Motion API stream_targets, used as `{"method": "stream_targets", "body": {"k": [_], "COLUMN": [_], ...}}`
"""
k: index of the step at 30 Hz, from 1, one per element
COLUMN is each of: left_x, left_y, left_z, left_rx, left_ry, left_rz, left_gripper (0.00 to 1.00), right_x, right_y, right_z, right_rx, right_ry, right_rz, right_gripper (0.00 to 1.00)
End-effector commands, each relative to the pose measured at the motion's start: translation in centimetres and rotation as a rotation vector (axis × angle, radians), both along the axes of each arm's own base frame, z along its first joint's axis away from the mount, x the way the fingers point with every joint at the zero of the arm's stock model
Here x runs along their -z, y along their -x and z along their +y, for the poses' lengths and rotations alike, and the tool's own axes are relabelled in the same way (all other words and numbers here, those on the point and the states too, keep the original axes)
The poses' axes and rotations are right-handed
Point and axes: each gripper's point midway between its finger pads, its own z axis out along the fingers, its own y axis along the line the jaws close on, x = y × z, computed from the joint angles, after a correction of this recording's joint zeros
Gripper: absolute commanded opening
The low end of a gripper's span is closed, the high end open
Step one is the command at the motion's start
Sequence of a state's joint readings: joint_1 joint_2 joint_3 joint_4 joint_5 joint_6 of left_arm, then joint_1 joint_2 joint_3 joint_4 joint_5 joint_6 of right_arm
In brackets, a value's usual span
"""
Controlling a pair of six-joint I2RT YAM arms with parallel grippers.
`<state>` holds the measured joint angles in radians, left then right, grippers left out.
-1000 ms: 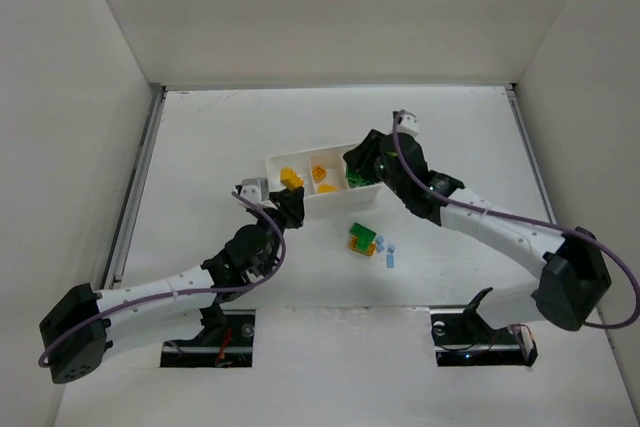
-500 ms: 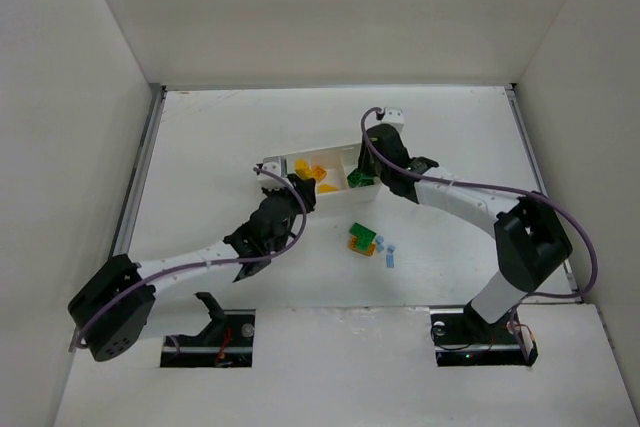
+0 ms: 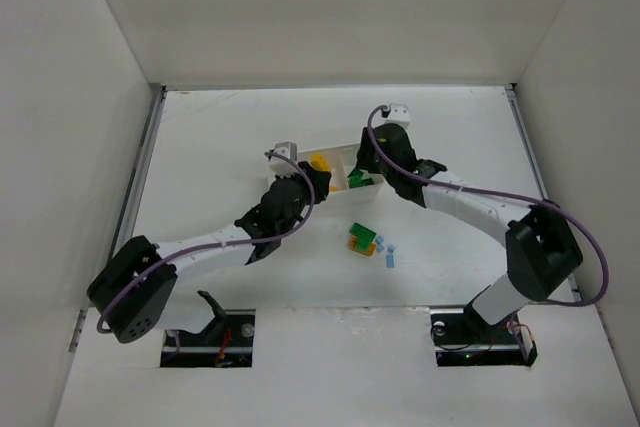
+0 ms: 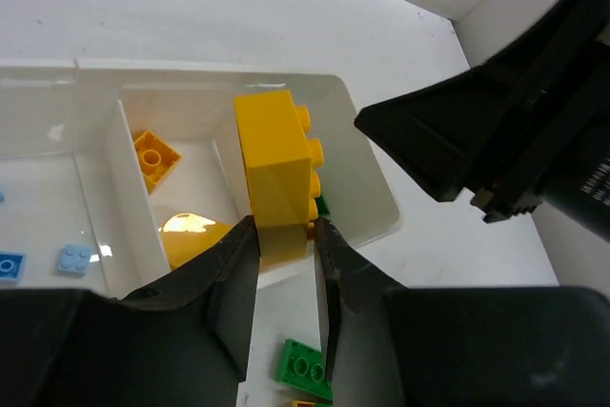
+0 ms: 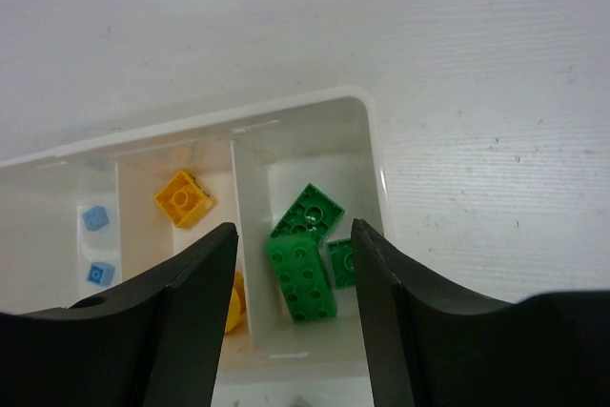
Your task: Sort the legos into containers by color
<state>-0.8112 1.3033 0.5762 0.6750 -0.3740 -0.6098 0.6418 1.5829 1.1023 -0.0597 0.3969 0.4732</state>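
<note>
- Left jaws pinched narrow on a yellow brick (image 4: 276,164) — held above the white tray (image 4: 367,173).
- Right jaws spread wide, holding nothing, above the end compartment with three green bricks (image 5: 303,278).
- Orange brick (image 5: 184,198) in the middle compartment, pale blue bricks (image 5: 94,218) in the far one.
- On the worktop (image 3: 230,127) near the tray: loose green, orange and blue bricks (image 3: 362,240).

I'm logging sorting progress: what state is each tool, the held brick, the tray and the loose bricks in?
left tool: shut on the yellow brick.
yellow brick: gripped, held over the tray.
right tool: open, empty, over the end compartment with green pieces.
tray: pieces in all three compartments, colours kept apart.
loose bricks: unsorted, lying outside the tray.
</note>
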Motion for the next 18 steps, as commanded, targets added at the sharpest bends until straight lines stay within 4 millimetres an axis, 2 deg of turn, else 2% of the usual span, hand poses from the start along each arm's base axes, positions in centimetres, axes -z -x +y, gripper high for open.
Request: {"method": "stream_targets", "body": {"k": [1, 5, 8, 10, 14, 18], "left_x": [-1.8, -0.1, 1.2, 1.8, 2.8, 3.0], "left_y": [-0.7, -1.2, -2.1, -2.5, -3.3, -3.7], "left_z": [-1.7, -2.6, -2.4, -2.6, -2.5, -2.3], "left_rx": [0.046, 0.074, 0.057, 0.055, 0.038, 0.026], "left_ry": [0.088, 0.106, 0.102, 0.093, 0.076, 0.063], "left_rz": [0.014, 0.095, 0.138, 0.157, 0.175, 0.175], "left_gripper": [0.17, 0.18, 0.19, 0.20, 0.30, 0.42], "right_x": [-4.5, -4.0, -2.2, -1.0, 1.2, 3.4], "right_y": [0.5, 3.5, 6.2, 8.2, 11.7, 14.2], "right_z": [-0.3, -0.2, 0.2, 0.3, 0.4, 0.3], "right_rx": [0.020, -0.004, -0.043, -0.059, -0.078, -0.099], "right_ry": [-0.126, -0.174, -0.160, -0.155, -0.128, -0.083], "right_rz": [-0.115, -0.114, -0.078, -0.058, -0.011, 0.053], "right_gripper": [0.54, 0.36, 0.32, 0.34, 0.52, 0.58]}}
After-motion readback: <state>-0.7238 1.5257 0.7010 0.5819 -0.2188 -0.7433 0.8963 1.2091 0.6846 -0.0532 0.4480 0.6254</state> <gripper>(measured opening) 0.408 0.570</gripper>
